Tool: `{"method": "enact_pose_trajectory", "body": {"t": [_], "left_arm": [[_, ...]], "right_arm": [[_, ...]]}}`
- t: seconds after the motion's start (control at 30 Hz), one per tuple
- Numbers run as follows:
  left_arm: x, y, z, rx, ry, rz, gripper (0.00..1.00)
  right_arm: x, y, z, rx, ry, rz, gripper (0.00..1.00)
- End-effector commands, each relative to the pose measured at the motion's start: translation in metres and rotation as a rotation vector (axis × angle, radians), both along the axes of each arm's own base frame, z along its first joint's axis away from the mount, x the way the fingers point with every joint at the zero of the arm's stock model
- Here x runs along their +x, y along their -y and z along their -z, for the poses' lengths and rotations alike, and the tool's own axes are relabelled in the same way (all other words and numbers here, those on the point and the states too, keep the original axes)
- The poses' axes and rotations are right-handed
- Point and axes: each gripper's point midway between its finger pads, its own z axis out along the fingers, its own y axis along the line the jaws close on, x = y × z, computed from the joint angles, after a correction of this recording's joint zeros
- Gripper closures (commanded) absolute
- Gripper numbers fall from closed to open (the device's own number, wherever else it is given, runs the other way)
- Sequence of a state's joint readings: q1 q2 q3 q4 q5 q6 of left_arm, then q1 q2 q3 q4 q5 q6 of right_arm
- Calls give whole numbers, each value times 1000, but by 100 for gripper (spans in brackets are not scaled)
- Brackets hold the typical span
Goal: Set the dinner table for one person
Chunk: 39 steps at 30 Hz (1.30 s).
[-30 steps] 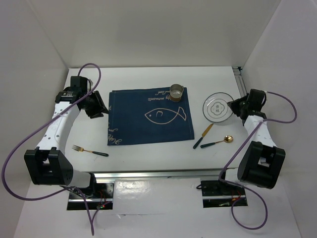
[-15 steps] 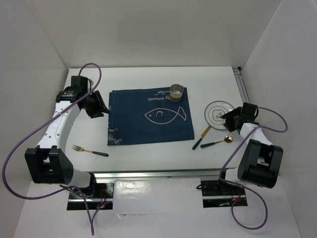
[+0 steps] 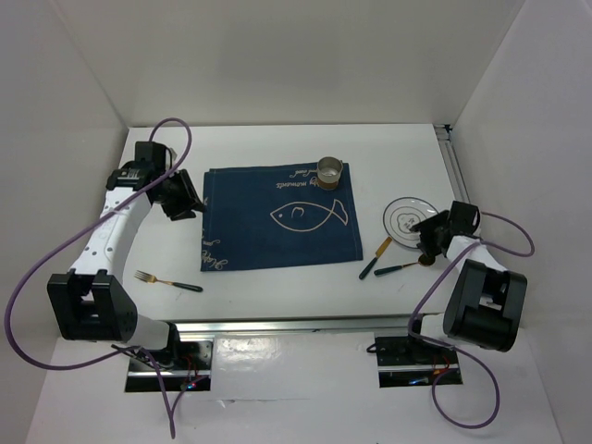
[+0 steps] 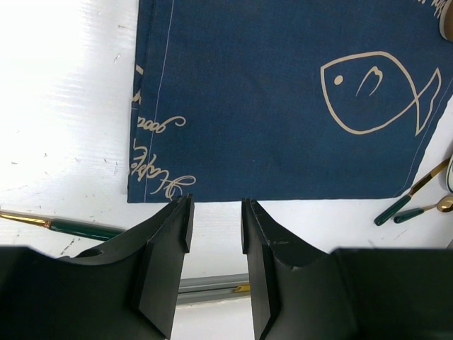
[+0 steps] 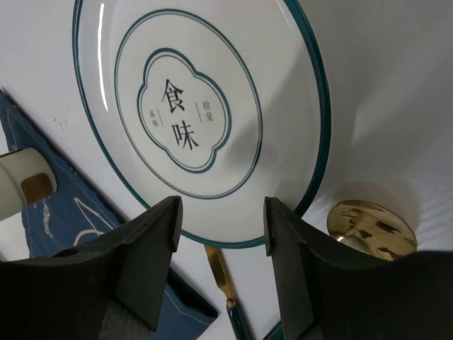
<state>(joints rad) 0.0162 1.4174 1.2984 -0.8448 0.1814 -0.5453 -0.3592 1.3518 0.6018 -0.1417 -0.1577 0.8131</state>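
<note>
Dinner table (image 3: 277, 148): white, flat and rigid, bolted under my arms. It is nothing I lift, only the surface that everything gets slid across or set down on. It looks smooth, so I expect dishes to skate on it when nudged.
Plate (image 5: 198, 113): lies flat on the table's right side, just beyond the mat's right edge. It is glazed, with a teal rim, and I judge it hard, slick, breakable and moderately heavy. The only place to take hold is the thin rim, pinched top and bottom, so I'd need a finger worked under the edge.
Right gripper (image 5: 221, 212): low at the plate's near rim, jaws spread apart and holding nothing. The rim shows in the gap between them.
Knife (image 5: 223, 273) and spoon (image 5: 371, 227): right by the plate's near edge, the spoon bowl just beside my right finger. I'd judge both easy to knock.
Mat (image 3: 277, 217): blue cloth with a fish outline, centred on the table, with a cup (image 3: 330, 170) at its far edge.
Left gripper (image 4: 216, 219): hovers off the mat's left side, jaws partly apart and empty.
Fork (image 3: 166, 280): on bare table near the left front.
Change over the last second: my right arm has swung from the plate's far-right side round to its near side, its jaws have gone from closed to apart, and the plate sits a little closer to the knife. The left arm hasn't moved.
</note>
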Motion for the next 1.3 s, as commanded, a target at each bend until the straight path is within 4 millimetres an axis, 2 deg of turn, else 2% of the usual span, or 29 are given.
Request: {"method": "enact_pose_trajectory", "body": {"t": [0.0, 0.13, 0.2, 0.3, 0.4, 0.47, 0.53, 0.57, 0.7, 0.8, 0.9, 1.07, 1.27], "left_arm": [[7, 3, -10, -2, 41, 34, 50], [7, 6, -10, -2, 41, 44, 50], [9, 5, -13, 6, 50, 39, 50], [9, 5, -13, 6, 50, 39, 50], [7, 5, -10, 1, 39, 31, 50], [6, 10, -10, -7, 39, 45, 50], [6, 10, -10, -7, 39, 45, 50], [6, 10, -10, -7, 39, 45, 50], [6, 8, -10, 1, 39, 40, 50], [6, 8, -10, 6, 41, 48, 50], [6, 8, -10, 6, 41, 48, 50], [6, 8, -10, 6, 41, 48, 50], [8, 8, -13, 6, 50, 48, 50]], "right_arm": [[-5, 7, -2, -29, 2, 15, 39], [-9, 12, -14, -58, 19, 45, 39], [-11, 15, -27, -79, 48, 67, 39], [-18, 16, -33, -93, 64, 83, 39], [-22, 11, -31, -73, 59, 67, 39], [-29, 2, -21, -40, 41, 46, 39], [-26, -3, -16, -10, 50, 35, 39], [-23, -8, -20, 18, 73, 23, 39], [-25, -19, -1, 98, 24, 12, 39], [-21, -21, -1, 123, 32, 15, 39], [-22, -26, 9, 164, 7, 19, 39], [-13, -23, 11, 162, 55, 35, 39], [-8, -21, 24, 223, 48, 117, 39]]}}
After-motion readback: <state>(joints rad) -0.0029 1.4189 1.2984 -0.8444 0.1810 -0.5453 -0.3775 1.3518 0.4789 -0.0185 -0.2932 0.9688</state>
